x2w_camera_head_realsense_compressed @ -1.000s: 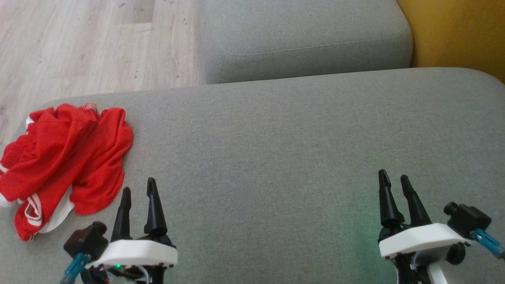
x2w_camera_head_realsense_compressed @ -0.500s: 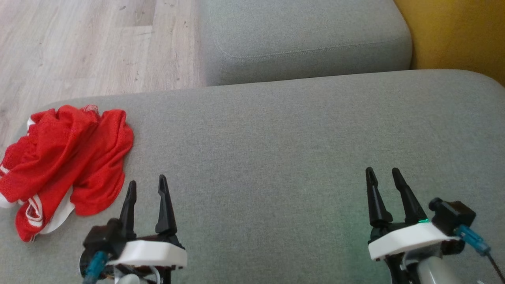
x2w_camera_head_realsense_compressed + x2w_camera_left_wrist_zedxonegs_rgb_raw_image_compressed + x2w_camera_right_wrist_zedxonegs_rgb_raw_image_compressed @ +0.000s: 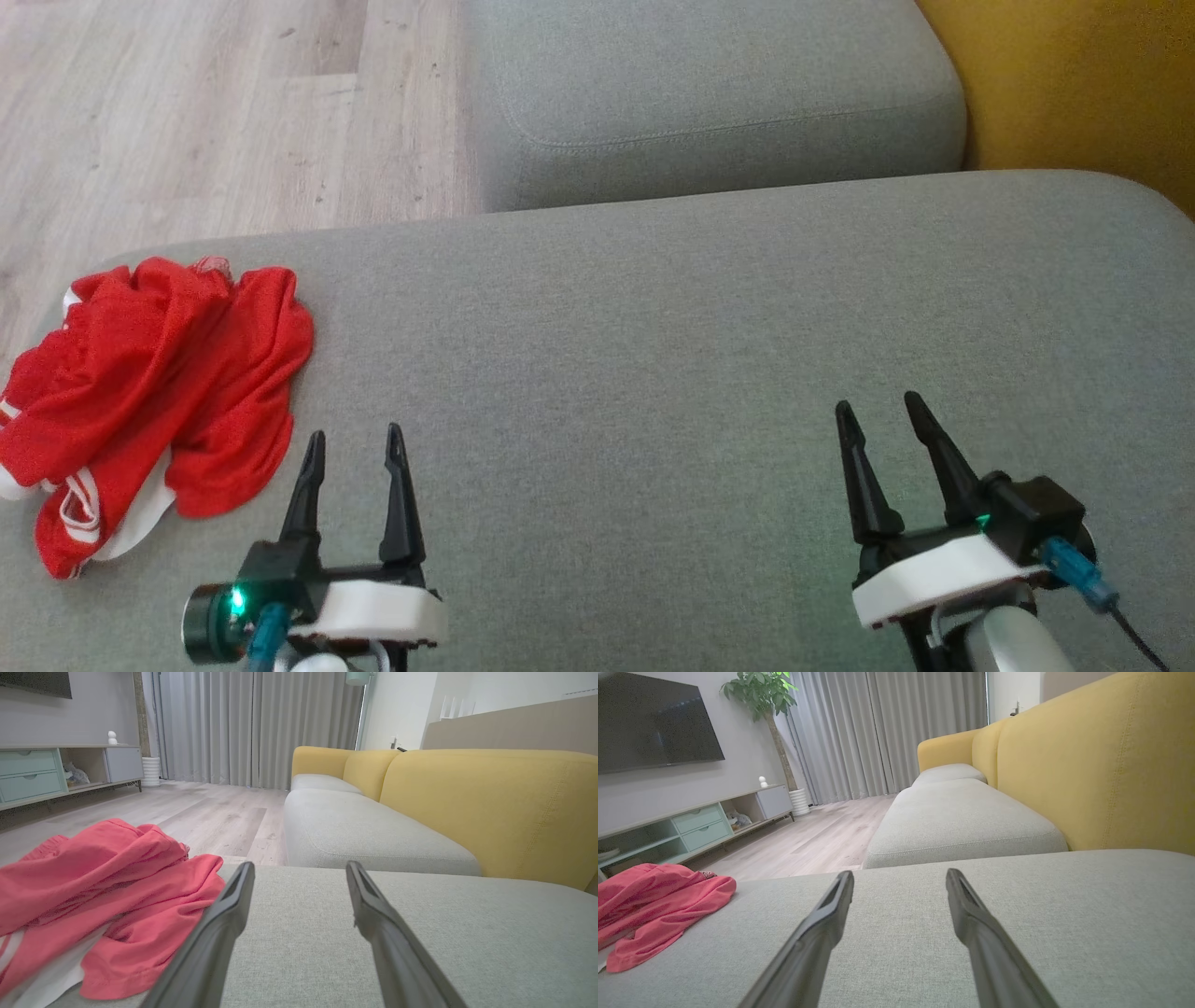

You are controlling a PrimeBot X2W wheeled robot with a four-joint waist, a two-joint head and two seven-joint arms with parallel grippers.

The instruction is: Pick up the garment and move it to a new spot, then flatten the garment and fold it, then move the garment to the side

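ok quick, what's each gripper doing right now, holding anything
Left gripper: open, holding nothing, beside the red garment.
Right gripper: open, holding nothing, above the grey cushion.

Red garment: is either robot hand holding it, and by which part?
Nothing is held. Left hand and right hand stand open; the red garment lies crumpled on the cushion.
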